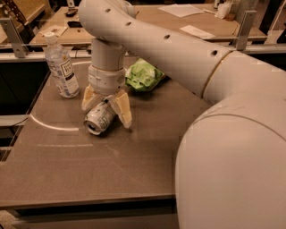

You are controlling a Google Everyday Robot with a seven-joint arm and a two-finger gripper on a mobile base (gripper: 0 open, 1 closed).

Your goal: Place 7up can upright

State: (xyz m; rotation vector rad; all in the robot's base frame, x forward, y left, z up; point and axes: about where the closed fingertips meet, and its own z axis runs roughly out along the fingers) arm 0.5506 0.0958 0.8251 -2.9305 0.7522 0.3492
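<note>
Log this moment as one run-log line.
7up can: lying on its side on table | gripper: open, straddling the can from above | status: not yet upright

A clear plastic water bottle (61,67) with a white cap and white label stood upright near the back left of the brown table (89,174), just left of the gripper (106,115), which hung low over the tabletop. A crumpled green chip bag (143,75) lay behind and to the gripper's right. Sheets of paper (181,10) rested on the far table (156,20) beyond the metal rail (246,29).
</note>
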